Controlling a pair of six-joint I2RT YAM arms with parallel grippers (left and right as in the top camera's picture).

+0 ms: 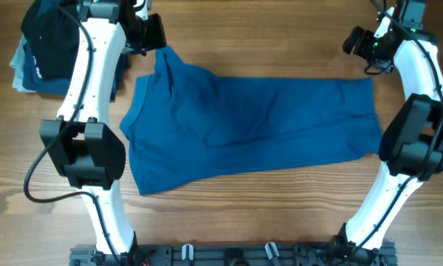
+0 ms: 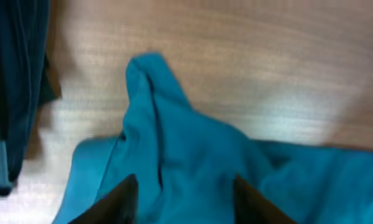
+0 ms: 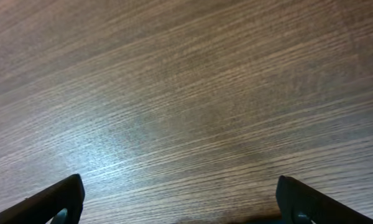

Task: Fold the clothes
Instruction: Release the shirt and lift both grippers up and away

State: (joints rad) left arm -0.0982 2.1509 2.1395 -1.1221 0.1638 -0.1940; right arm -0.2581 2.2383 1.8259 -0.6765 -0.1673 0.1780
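left gripper (image 2: pixel 185 186): jaws parted, gripping nothing, over bunched sleeve tip (image 2: pixel 146 68) | mid-blue soft cloth shirt (image 1: pixel 251 125): spread flat on light wooden table (image 1: pixel 280 222), between both arms; judged light, limp, not slippery; best pinched at corners or hem | right gripper (image 3: pixel 180 196): spread wide, empty, above bare wood

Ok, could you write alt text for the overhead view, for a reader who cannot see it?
A blue shirt lies spread on a wooden table. The left gripper is at its upper left corner; the right gripper hangs open over bare wood. A pile of dark clothes sits far left.
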